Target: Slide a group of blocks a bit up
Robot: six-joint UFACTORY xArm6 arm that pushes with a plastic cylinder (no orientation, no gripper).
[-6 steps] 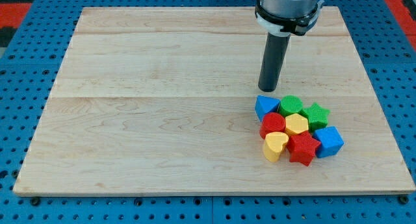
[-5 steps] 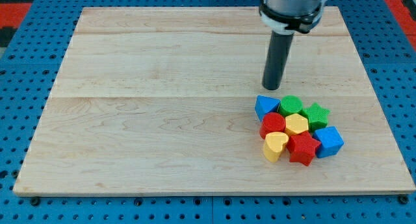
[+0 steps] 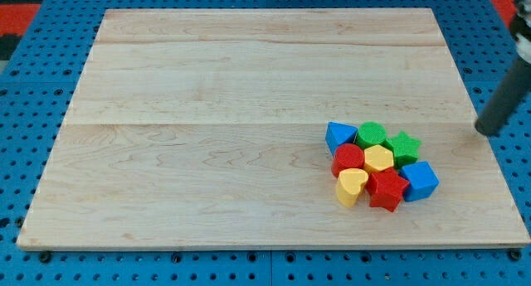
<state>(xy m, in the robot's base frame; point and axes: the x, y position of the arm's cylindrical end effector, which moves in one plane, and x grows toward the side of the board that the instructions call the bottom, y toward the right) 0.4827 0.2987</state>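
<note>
A tight cluster of blocks sits at the board's lower right. It holds a blue triangle (image 3: pixel 338 136), a green round block (image 3: pixel 371 134), a green star (image 3: pixel 404 147), a red round block (image 3: pixel 348 160), a yellow hexagon (image 3: pixel 379 159), a yellow heart (image 3: pixel 351 186), a red star (image 3: pixel 386 189) and a blue cube (image 3: pixel 420 180). My tip (image 3: pixel 484 130) is at the view's right edge, well to the right of the cluster and slightly above it, touching no block.
The wooden board (image 3: pixel 207 112) lies on a blue pegboard table (image 3: pixel 25 87). The rod stands over the board's right edge.
The rod has swung from just above the blue triangle and green round block far to the right, to the board's right edge. The blocks have not moved.
</note>
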